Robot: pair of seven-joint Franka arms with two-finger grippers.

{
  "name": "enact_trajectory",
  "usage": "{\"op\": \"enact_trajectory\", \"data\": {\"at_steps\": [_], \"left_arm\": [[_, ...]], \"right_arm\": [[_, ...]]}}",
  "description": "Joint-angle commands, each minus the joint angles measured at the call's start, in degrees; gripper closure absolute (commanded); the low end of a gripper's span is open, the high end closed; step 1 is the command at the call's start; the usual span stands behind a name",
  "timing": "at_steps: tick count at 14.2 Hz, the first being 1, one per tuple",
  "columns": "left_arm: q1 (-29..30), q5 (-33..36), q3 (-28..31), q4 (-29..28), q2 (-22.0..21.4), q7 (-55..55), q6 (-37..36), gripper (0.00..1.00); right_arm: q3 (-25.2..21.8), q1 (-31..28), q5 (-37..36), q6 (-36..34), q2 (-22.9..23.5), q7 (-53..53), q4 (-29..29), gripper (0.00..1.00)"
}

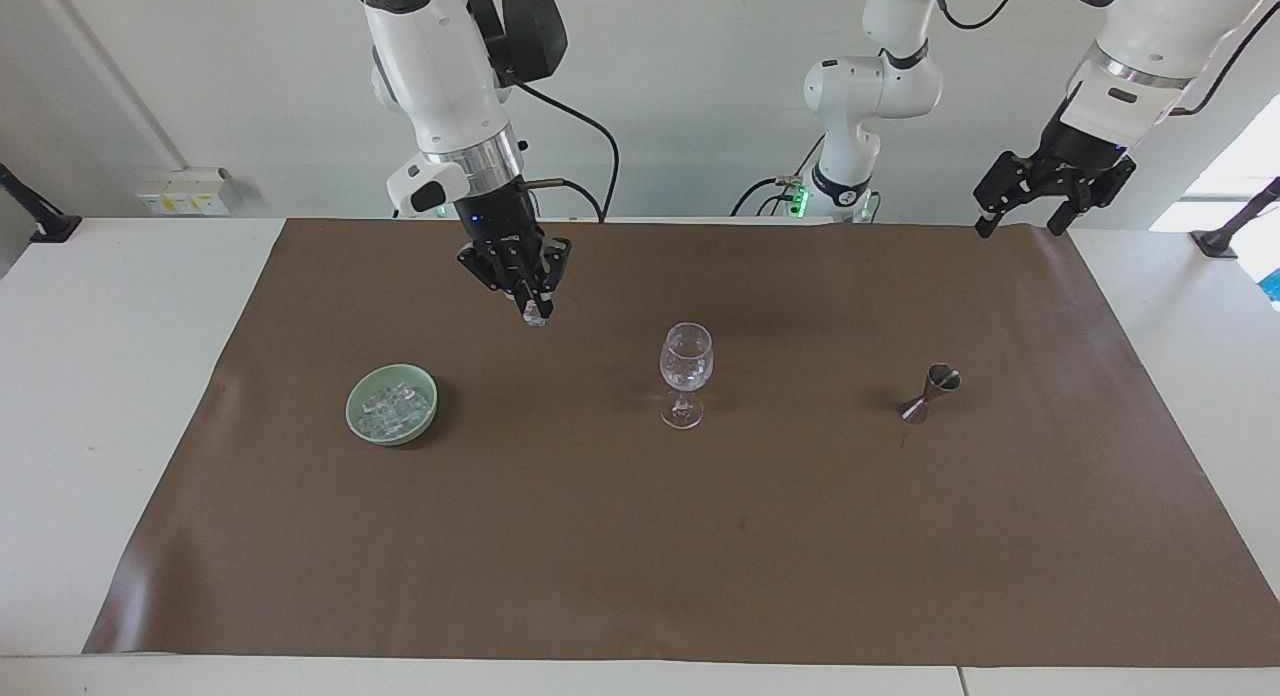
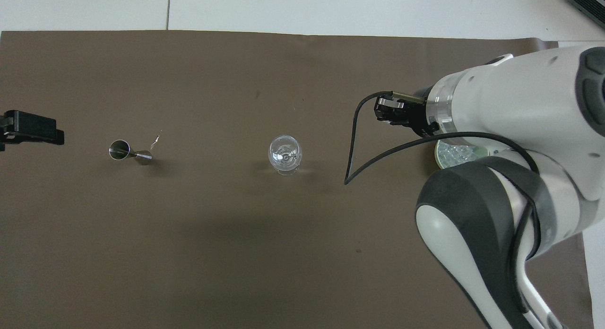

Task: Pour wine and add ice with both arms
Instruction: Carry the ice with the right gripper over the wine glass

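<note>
My right gripper (image 1: 533, 311) hangs over the brown mat, between the green bowl (image 1: 351, 412) and the stemmed glass (image 1: 686, 361), shut on one small clear chunk of ice (image 1: 537, 319). More ice (image 1: 392, 406) lies piled in the bowl. In the overhead view the right gripper (image 2: 391, 112) shows short of the glass (image 2: 285, 154), and the arm covers most of the bowl (image 2: 440, 155). My left gripper (image 1: 1018, 228) waits open, raised over the mat's side edge at the left arm's end. No wine is in view.
A small metal jigger (image 1: 932, 391) stands on the mat toward the left arm's end, also seen from overhead as the jigger (image 2: 128, 152). The brown mat (image 1: 640, 556) covers most of the white table. A black cable loops from the right wrist.
</note>
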Motion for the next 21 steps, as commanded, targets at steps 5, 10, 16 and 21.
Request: {"op": "enact_trajectory", "data": {"at_steps": [5, 10, 16, 21], "left_arm": [[0.1, 1.1, -0.1, -1.6, -1.6, 0.2, -0.3, 0.0], [0.1, 1.1, -0.2, -1.6, -1.6, 0.2, -0.3, 0.0], [0.1, 1.1, -0.2, -1.6, -1.6, 0.2, -0.3, 0.0], [0.1, 1.1, -0.2, -1.6, -1.6, 0.2, -0.3, 0.0]], "right_arm": [[6.1, 0.4, 1.0, 6.6, 1.4, 6.8, -2.3, 1.0], [10.4, 2.0, -0.4, 12.5, 4.2, 14.8, -3.6, 1.0], [11.8, 3.0, -2.2, 15.9, 6.4, 18.6, -3.6, 1.0], [12.8, 4.0, -5.7, 16.5, 9.2, 20.4, -3.6, 1.0]]}}
